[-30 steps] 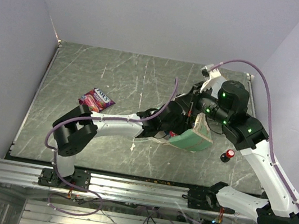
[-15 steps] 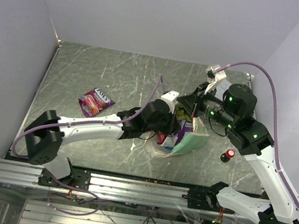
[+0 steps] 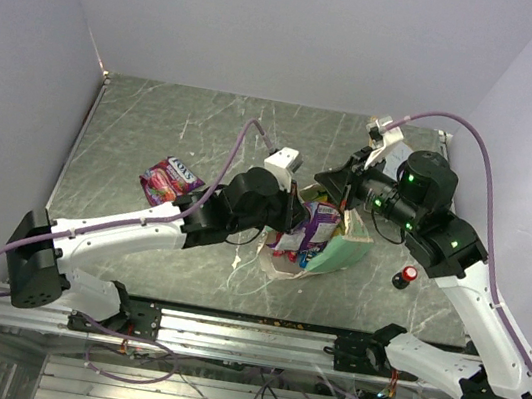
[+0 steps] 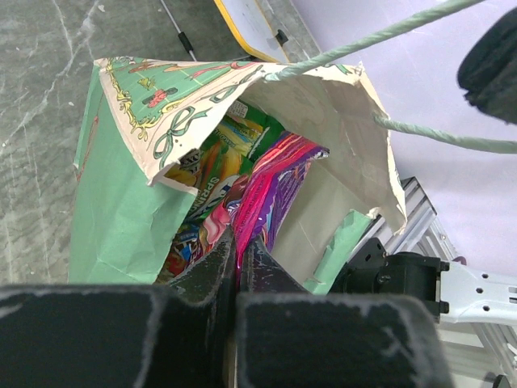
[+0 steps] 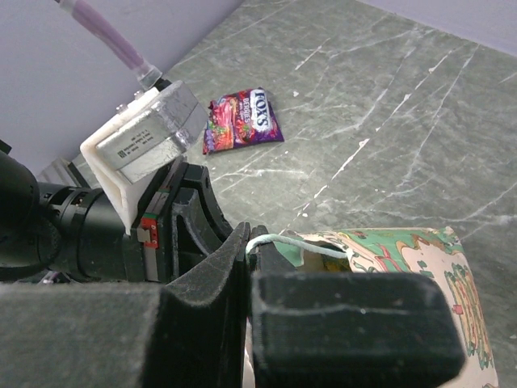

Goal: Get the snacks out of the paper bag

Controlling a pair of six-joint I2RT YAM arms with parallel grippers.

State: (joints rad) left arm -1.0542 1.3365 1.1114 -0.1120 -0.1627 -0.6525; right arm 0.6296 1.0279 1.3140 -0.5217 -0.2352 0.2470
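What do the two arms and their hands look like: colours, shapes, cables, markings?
The left arm and the right arm have white links and black round joints. A thin purple cable loops along each. Small green lights glow on the right arm's joints. The left hand and the right hand have flat black fingers. A white box with a label sits on the left wrist.

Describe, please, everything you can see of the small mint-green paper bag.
The mint-green paper bag, cream inside with a printed ribbon border, rests tilted on the grey marbled table, its crumpled mouth open. The right gripper, jaws shut, holds its pale string handle; the left gripper pinches a purple-pink shiny packet among the colourful snacks inside.
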